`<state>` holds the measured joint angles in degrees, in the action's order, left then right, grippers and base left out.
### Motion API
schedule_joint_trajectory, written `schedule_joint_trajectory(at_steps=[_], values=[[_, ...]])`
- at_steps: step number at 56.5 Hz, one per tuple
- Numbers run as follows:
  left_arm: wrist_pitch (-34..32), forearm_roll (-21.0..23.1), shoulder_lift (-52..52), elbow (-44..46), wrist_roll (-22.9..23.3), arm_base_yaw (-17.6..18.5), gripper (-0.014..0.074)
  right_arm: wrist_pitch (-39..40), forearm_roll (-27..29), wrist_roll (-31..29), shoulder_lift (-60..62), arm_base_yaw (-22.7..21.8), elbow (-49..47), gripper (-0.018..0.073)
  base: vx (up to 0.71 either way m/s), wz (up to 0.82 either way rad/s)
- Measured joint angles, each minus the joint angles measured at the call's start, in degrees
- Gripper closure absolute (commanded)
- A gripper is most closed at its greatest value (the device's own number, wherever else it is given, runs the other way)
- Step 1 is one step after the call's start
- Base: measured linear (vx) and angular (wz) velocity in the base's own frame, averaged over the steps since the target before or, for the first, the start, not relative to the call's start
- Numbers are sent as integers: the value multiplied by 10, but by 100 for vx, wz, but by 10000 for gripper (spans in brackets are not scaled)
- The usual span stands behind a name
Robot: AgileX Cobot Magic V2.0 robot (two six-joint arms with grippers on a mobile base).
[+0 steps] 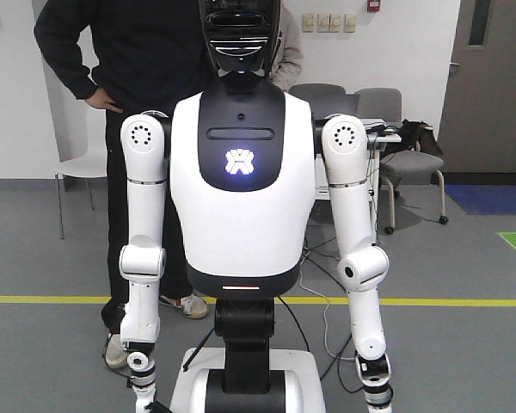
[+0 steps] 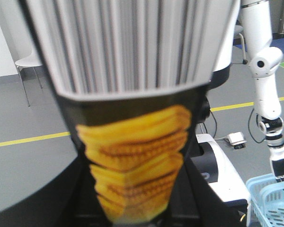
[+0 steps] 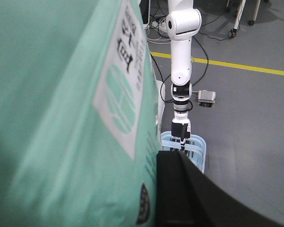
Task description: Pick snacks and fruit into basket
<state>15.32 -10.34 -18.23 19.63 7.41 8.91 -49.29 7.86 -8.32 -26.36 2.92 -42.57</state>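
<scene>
Up close at the left wrist, a striped snack pack (image 2: 132,142) is seen filling the view: silver ribs above, black below, with yellow ridged biscuits printed on the front. From the right wrist's side, another robot's gripper (image 3: 183,141) is caught small and far off, pointed straight down. How far it is parted cannot be told, nor can it be told whether anything is clamped in it.

Directly beneath that gripper the pale blue basket (image 3: 199,147) is found, its rim just under the fingertips. Contact cannot be made out.

Over at the right wrist, a green pack (image 3: 52,118) with a white label is pressed right up to the lens, and a black edge is seen below it. The other robot's gripper (image 2: 283,175) is picked out from the left wrist's side, hanging down at the far rim of the same basket. Its opening cannot be judged either, and no hold on the green pack can be confirmed.

From the front, both arms are seen hanging straight at the other robot's sides, the left arm (image 1: 361,258) and the right arm (image 1: 144,258), with the hands cut off by the lower edge. A person (image 1: 129,52) in black is stood behind, and a yellow floor line (image 1: 464,302) is crossed behind the base.
</scene>
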Motion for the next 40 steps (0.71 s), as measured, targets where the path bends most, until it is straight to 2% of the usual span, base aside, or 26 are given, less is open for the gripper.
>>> schedule_joint_trajectory(at_steps=[40], values=[[0, 0, 0, 0, 0, 0, 586, -1, 0, 0, 0, 0, 0, 568, 13, 3]])
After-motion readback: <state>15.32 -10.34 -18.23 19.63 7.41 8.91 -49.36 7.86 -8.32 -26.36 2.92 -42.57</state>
